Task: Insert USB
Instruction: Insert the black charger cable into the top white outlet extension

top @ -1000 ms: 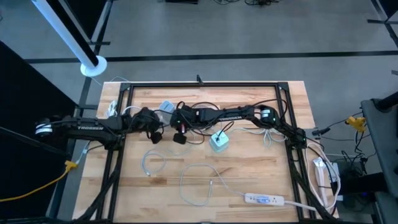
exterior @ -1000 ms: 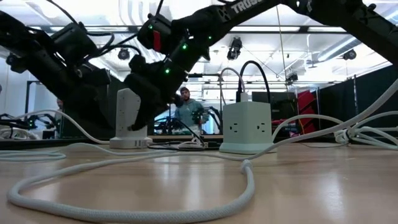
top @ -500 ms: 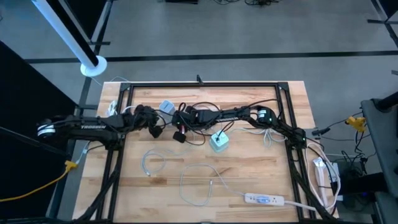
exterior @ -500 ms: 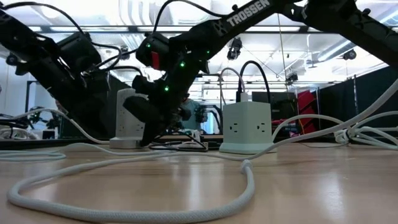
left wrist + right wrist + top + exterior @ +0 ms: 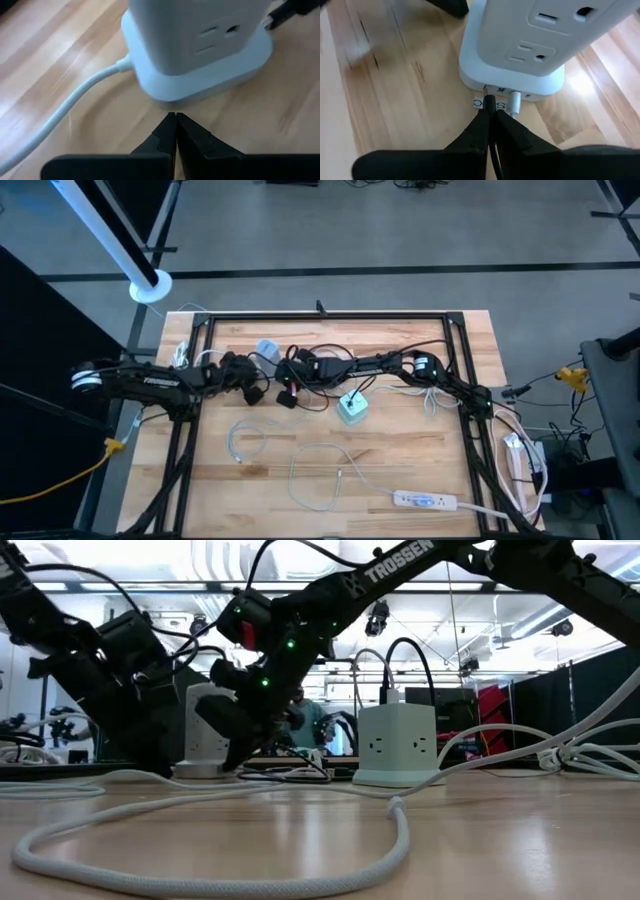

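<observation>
R gripper (image 5: 489, 116) fingers clamped on black USB plug (image 5: 489, 104) at white power tower (image 5: 530, 45) base, frame centre; L gripper (image 5: 176, 120) fingers together opposite.

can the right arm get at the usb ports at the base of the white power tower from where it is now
Probably yes. The right gripper is shut on a dark cable plug right at the port row in the white power tower base, beside a white plug already seated. Nothing sits between them.

Right pincer (image 5: 489, 116) grips black plug (image 5: 489, 104) at white power tower (image 5: 520, 45) base.
</observation>
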Robot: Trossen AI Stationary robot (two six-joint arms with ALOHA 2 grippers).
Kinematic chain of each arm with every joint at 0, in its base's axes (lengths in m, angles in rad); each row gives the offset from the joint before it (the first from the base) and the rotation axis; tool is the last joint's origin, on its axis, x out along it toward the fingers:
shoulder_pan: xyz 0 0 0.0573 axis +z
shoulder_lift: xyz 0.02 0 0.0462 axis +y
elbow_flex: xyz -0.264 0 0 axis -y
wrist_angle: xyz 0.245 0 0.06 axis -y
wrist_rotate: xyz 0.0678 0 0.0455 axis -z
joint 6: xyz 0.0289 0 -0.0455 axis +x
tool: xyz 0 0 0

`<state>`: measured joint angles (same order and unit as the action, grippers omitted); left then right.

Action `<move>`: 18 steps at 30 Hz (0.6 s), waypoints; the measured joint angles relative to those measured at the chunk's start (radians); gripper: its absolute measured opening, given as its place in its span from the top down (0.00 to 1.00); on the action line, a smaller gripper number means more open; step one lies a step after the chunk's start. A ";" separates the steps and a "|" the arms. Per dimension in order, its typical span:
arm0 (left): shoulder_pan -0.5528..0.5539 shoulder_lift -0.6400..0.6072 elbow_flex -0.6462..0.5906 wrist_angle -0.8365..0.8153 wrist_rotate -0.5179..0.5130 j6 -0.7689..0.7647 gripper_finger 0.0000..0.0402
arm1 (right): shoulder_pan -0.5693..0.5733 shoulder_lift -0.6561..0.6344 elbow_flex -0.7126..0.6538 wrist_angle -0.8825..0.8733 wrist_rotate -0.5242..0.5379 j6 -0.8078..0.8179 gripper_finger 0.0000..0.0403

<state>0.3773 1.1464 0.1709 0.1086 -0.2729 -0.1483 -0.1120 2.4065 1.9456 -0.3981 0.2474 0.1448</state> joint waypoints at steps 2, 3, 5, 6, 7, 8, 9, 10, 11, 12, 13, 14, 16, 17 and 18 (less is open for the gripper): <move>-0.001 0.009 -0.027 0.055 0.003 -0.013 1.00 | 0.001 0.000 -0.005 0.021 0.000 0.000 0.99; -0.001 0.006 -0.039 0.076 0.002 -0.016 1.00 | 0.002 0.000 -0.007 0.025 0.000 0.001 0.99; -0.002 -0.012 -0.062 0.108 -0.001 -0.017 1.00 | 0.002 0.000 -0.011 0.032 0.001 0.005 0.99; -0.002 -0.022 -0.073 0.124 -0.003 -0.017 1.00 | 0.003 0.000 -0.013 0.035 0.002 0.006 0.99; -0.002 -0.031 -0.084 0.141 -0.005 -0.018 1.00 | 0.003 0.000 -0.016 0.038 0.003 0.008 0.99; -0.002 -0.040 -0.096 0.157 -0.006 -0.018 1.00 | 0.003 0.000 -0.018 0.041 0.003 0.010 0.99; -0.003 -0.049 -0.107 0.173 -0.008 -0.019 1.00 | 0.003 0.000 -0.020 0.044 0.004 0.012 0.99; -0.003 -0.059 -0.118 0.189 -0.010 -0.019 1.00 | 0.003 0.000 -0.022 0.047 0.004 0.013 0.99; -0.003 -0.068 -0.130 0.205 -0.012 -0.020 1.00 | 0.003 0.000 -0.024 0.051 0.005 0.015 0.99; -0.004 -0.077 -0.141 0.222 -0.013 -0.020 1.00 | 0.003 0.000 -0.026 0.054 0.005 0.017 0.99; -0.004 -0.086 -0.152 0.238 -0.015 -0.020 1.00 | 0.003 0.000 -0.029 0.057 0.006 0.018 0.99; -0.004 -0.097 -0.163 0.252 -0.023 -0.024 1.00 | 0.003 0.000 -0.030 0.060 0.007 0.020 0.99; -0.004 -0.125 -0.165 0.276 -0.078 -0.048 1.00 | 0.003 0.000 -0.031 0.066 0.008 0.023 0.99; -0.004 -0.136 -0.165 0.277 -0.107 -0.053 1.00 | 0.003 0.000 -0.031 0.071 0.007 0.028 0.99; -0.004 -0.145 -0.165 0.279 -0.127 -0.054 1.00 | 0.003 0.000 -0.031 0.071 0.008 0.035 0.99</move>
<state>0.3733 1.0016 0.0063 0.3877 -0.3994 -0.2028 -0.1086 2.4065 1.9148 -0.3274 0.2554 0.1794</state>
